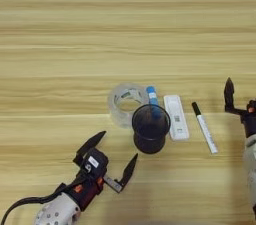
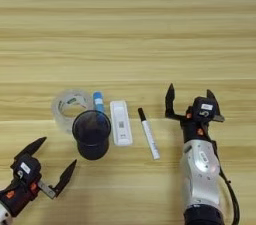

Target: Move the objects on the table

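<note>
Several small objects sit together at the middle of the table (image 1: 125,24). A dark see-through cup (image 1: 150,128) stands upright in front of a clear tape roll (image 1: 125,103) and a blue tube (image 1: 152,99), which the cup partly hides. Right of the cup lies a white test cassette (image 1: 176,117), then a slim white marker (image 1: 205,128) with its black cap pointing away. My left gripper (image 1: 116,155) is open at the lower left, its nearer finger just short of the cup. My right gripper (image 2: 191,99) is open to the right of the marker, touching nothing.
The wooden table stretches bare across the whole far half. My right forearm (image 2: 201,179) comes up from the lower right edge and my left arm (image 1: 60,206) from the lower left corner.
</note>
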You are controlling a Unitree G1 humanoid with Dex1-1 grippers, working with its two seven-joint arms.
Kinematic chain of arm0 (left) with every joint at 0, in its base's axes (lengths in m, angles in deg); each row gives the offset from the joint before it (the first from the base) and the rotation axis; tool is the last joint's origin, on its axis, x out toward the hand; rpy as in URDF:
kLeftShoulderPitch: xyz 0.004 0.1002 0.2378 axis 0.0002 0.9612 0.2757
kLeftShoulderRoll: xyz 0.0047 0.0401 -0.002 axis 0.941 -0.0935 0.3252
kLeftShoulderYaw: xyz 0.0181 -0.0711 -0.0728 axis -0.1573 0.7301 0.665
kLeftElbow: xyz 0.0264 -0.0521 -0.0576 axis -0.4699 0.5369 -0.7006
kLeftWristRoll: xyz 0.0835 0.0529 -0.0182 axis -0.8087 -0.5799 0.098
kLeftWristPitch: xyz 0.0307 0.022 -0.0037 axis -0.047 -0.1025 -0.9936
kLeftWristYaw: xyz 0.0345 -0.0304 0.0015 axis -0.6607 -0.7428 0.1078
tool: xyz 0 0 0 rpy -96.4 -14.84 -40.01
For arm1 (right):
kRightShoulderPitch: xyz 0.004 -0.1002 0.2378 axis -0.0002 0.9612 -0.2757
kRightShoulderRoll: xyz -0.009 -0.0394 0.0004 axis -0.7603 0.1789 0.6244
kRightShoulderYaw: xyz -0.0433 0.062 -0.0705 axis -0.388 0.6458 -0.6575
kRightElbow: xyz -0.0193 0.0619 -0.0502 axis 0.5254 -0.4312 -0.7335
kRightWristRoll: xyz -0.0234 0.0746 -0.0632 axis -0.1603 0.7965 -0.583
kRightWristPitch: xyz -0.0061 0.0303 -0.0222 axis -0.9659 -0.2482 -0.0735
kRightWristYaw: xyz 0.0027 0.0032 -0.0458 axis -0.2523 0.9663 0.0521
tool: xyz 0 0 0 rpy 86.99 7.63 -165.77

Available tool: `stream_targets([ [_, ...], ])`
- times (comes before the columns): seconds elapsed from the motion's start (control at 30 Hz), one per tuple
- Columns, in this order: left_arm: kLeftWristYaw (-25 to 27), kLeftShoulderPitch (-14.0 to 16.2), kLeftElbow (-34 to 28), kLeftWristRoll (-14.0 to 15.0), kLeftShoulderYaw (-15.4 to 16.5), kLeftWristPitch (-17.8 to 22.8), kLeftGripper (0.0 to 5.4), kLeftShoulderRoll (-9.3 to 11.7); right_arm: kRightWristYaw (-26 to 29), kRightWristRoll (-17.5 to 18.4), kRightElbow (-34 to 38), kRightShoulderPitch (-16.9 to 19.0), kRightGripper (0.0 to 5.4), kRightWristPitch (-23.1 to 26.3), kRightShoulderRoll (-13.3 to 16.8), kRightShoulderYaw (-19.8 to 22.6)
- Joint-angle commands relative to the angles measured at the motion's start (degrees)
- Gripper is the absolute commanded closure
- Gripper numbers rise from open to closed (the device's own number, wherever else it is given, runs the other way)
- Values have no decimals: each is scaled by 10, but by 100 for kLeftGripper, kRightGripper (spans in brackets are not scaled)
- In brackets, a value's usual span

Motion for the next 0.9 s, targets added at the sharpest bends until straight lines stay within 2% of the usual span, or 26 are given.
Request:
stream_targets([
  [0.03,-5,-18,19,-11,-10,3,0,-6,-1,5,-7,-6,2,7,-3,-1],
  [0.27,-16,-46,43,-17,-18,-1,0,-18,-1,4,-6,-6,2,7,-6,-3],
  [0.63,-20,-65,69,-22,-22,-7,0,-26,-3,4,3,-1,2,9,-9,-6],
  [0.9,-21,-83,90,-32,-38,-9,0,-35,-4,5,6,0,2,11,-9,-7],
])
